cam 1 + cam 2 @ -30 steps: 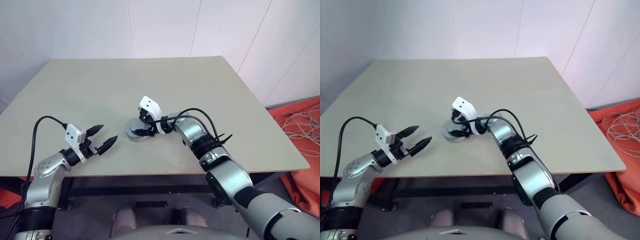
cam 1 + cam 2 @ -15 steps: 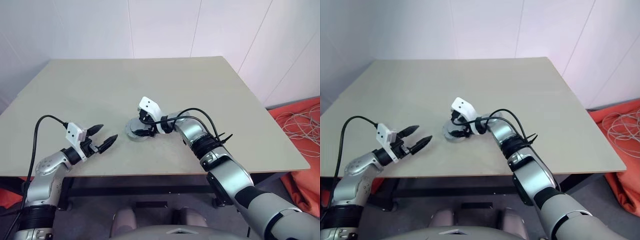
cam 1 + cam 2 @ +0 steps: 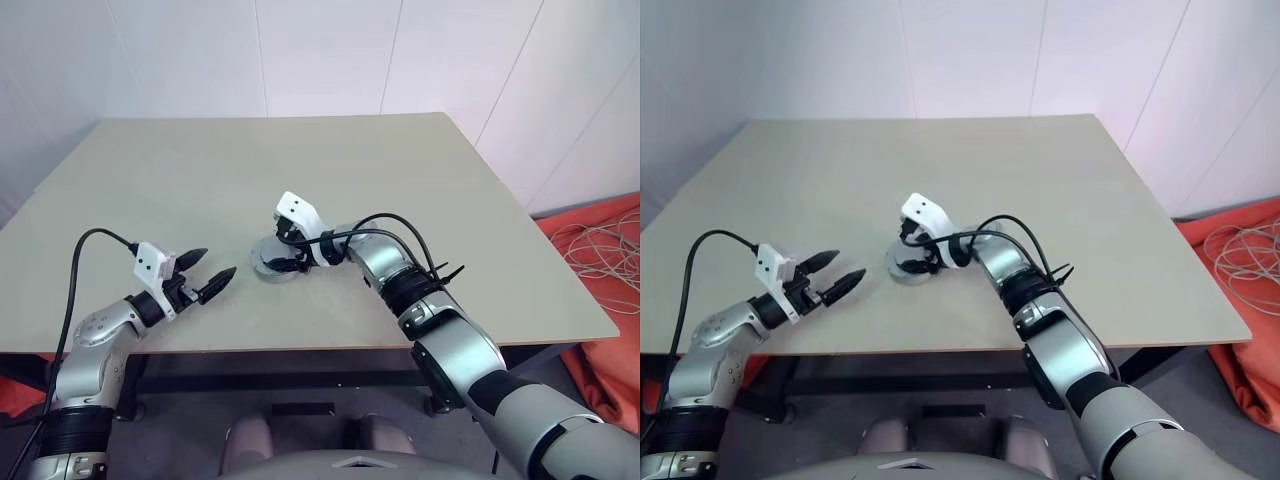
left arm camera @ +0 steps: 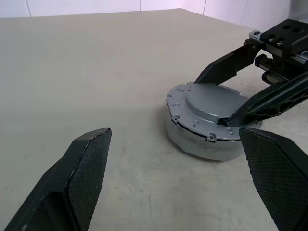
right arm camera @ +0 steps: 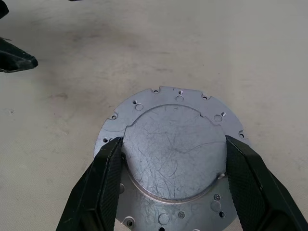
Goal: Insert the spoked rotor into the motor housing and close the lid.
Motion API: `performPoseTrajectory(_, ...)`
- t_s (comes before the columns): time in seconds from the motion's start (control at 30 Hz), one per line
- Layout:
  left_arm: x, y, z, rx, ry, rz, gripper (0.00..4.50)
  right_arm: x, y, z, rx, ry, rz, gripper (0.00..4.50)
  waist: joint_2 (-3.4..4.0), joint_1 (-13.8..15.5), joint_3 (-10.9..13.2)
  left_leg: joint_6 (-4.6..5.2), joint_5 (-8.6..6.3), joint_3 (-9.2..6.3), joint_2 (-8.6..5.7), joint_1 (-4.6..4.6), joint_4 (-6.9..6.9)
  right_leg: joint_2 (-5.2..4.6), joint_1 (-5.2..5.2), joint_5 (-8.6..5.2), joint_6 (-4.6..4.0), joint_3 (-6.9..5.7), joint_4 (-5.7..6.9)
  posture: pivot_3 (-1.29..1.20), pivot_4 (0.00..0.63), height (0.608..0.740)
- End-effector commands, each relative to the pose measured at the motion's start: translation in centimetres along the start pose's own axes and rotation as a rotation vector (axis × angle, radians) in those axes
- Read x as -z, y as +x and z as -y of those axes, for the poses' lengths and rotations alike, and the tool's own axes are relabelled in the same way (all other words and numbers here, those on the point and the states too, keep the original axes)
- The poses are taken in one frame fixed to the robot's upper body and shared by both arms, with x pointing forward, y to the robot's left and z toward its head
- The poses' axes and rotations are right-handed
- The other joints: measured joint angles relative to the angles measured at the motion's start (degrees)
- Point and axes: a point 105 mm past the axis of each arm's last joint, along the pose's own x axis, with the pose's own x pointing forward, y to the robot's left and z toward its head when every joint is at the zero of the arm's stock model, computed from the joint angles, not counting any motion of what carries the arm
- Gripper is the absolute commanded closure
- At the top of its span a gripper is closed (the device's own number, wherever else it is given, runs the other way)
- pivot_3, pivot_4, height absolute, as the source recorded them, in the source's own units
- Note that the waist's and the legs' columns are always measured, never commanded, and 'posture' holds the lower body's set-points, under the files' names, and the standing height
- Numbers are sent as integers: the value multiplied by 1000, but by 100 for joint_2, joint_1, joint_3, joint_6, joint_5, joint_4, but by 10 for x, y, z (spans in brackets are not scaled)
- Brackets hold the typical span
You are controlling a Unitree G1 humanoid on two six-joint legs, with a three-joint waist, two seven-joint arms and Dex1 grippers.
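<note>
The lid (image 5: pixel 173 156), a round silver-grey disc with a raised centre and screw holes round its flange, lies flat on the motor housing (image 4: pixel 199 144) at the middle of the table (image 3: pixel 400 180). The spoked rotor is hidden. From above and the right, my right gripper (image 5: pixel 174 140) reaches down over the lid. Its two black fingers (image 5: pixel 103 183) press on opposite sides of the raised centre. My left gripper (image 3: pixel 220 261) hovers open near the table's front left, a hand's width left of the housing, with nothing between its fingers (image 4: pixel 82 173).
The beige table has bare surface all round the housing, and its front edge lies just under my left gripper. On the floor past the right edge sit an orange cloth (image 3: pixel 610 360) and a pile of pale cables (image 3: pixel 600 250).
</note>
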Motion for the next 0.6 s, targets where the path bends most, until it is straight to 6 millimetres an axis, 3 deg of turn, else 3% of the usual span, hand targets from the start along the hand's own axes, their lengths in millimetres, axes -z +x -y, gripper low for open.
performPoseTrajectory(0.03, -15, 0, 4, 21, 36, 38, 0, 8, 0, -2, -1, 18, -61, 1369, 0, 0, 0, 0, 0, 1, 0, 0, 0, 0, -1, 0, 0, 0, 0, 0, 0, 740)
performPoseTrajectory(0.17, -17, -2, 4, 27, 35, 38, 0, 3, 0, -3, -1, 6, -69, 1369, 0, 1, 0, 0, 0, 0, 0, -5, -1, 0, -6, 0, 0, 0, 0, 0, 0, 740)
performPoseTrajectory(0.3, -20, 0, 5, 35, 0, 49, 0, 12, 1, -2, 14, -3, -96, 1369, 0, -1, 0, 0, 0, 1, 0, -6, -4, 0, -9, 0, 0, 0, 0, 0, 0, 740)
performPoseTrajectory(0.4, -23, 2, 2, 31, -40, 64, 631, 13, 1, -2, 14, 3, -96, 1369, 1, 0, 1, 0, 0, 2, 0, -3, -4, 0, -9, 0, 0, 0, 0, 0, 0, 740)
performPoseTrajectory(0.6, -26, 12, 5, 44, -26, 73, 2600, 14, 0, 0, 20, 9, -96, 1369, 1, 2, 1, 0, 0, 0, -2, -2, -3, 0, -7, 0, 0, 0, -1, 0, 0, 740)
